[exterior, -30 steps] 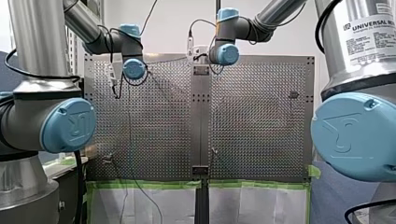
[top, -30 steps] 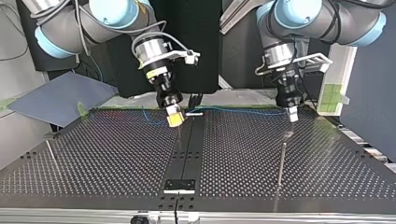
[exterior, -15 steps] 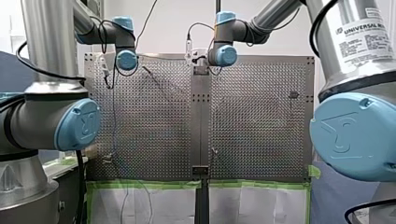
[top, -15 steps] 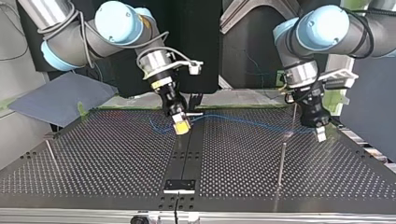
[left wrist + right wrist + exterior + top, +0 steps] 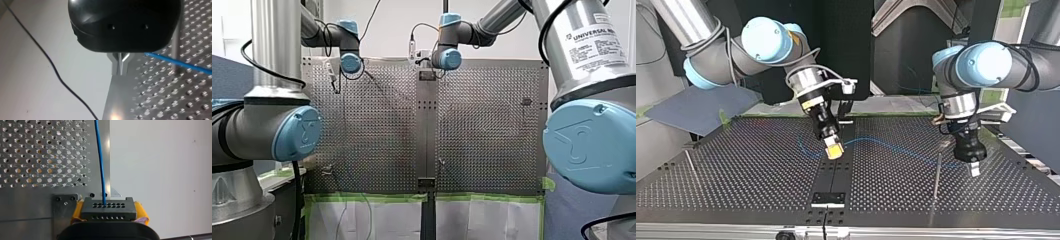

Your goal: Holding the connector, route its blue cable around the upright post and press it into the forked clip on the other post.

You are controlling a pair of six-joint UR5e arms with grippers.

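Note:
My right gripper [image 5: 833,149], with yellow pads, hangs over the dark centre strip and is shut on the black connector [image 5: 109,208]. The blue cable [image 5: 886,145] leaves the connector and sags across the board to my left gripper [image 5: 975,169] at the top view's right. In the left wrist view the metal fingers [image 5: 117,65] stand together, and the blue cable [image 5: 180,64] runs off from beside them, crossing a thin upright post [image 5: 176,47]. That post [image 5: 937,172] stands just beside my left gripper. A small metal piece [image 5: 944,144] sits behind it; I cannot tell whether it is the forked clip.
Another thin post [image 5: 690,165] stands near the board's edge at the top view's left. A small black and white block [image 5: 828,198] sits on the centre strip near the front edge. A loose black cable [image 5: 50,65] lies off the board's edge under my left gripper.
Both grippers have come toward the top view's camera. My left gripper moved along the right side past the post's top, drawing the blue cable with it. My right gripper carried the connector down the centre strip.

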